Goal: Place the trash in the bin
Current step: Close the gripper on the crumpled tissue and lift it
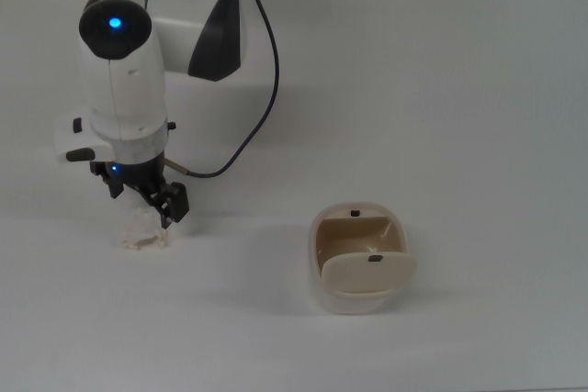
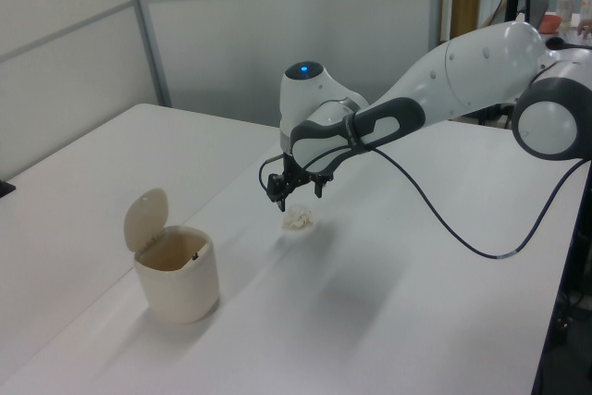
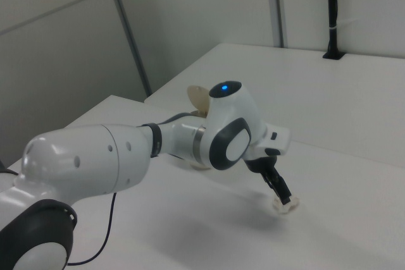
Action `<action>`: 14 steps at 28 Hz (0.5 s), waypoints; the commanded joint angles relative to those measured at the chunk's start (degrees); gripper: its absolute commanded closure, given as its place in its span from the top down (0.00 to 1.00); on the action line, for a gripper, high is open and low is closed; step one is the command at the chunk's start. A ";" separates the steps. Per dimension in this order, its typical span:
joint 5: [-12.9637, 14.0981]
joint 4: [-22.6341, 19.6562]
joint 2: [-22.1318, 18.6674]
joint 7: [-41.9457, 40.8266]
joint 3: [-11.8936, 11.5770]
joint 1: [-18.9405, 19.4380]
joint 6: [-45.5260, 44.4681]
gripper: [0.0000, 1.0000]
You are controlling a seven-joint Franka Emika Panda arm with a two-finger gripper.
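Over by the table's left edge in the top view, our gripper (image 1: 144, 201) hangs just above the trash (image 1: 143, 234), fingers spread. We want them either side before squeezing; the bin (image 1: 357, 259) sits well apart, flap open.

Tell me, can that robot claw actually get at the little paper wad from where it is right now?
Probably yes. The gripper hangs open just above the trash, which lies alone on the bare white table. Nothing stands between them, and the bin sits well off toward the top view's right.
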 commanded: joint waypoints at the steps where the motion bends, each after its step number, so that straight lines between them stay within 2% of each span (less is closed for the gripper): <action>1: -1.83 -0.20 2.24 1.49 -2.19 0.45 3.75 1.00; 7: -3.15 0.24 4.53 1.58 -3.25 0.45 5.95 1.00; 14: -4.03 0.24 4.44 3.86 -3.33 2.29 5.95 0.71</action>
